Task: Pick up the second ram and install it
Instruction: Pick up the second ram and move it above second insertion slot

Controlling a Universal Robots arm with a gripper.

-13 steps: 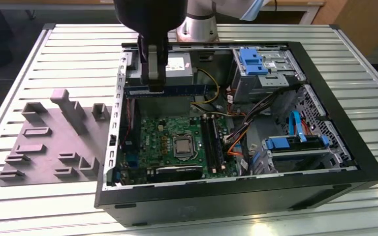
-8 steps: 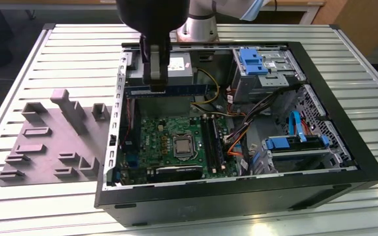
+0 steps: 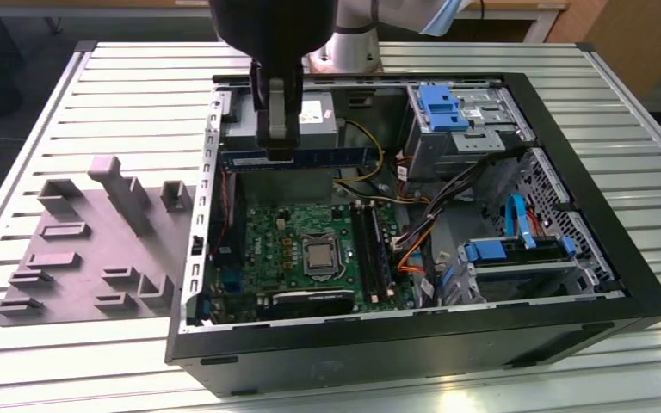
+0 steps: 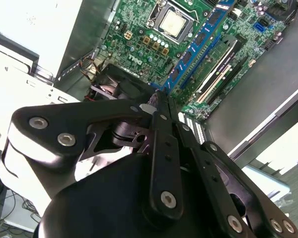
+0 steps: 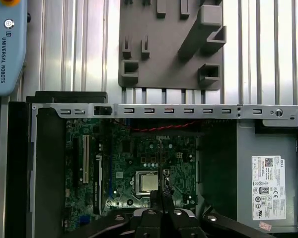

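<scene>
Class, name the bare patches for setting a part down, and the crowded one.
Bare table slats beyond the grey holder tray and at the exterior view's right of the case. Crowded: inside the case, under pincer and ram.

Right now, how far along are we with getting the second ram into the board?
Done: the second ram is picked up, clamped in the pincer. In hand: it hangs level above the open case, over the motherboard. Left: seating it; it is well clear of the black slots, not yet pressed in. Whether another stick already sits there, I cannot tell.
</scene>
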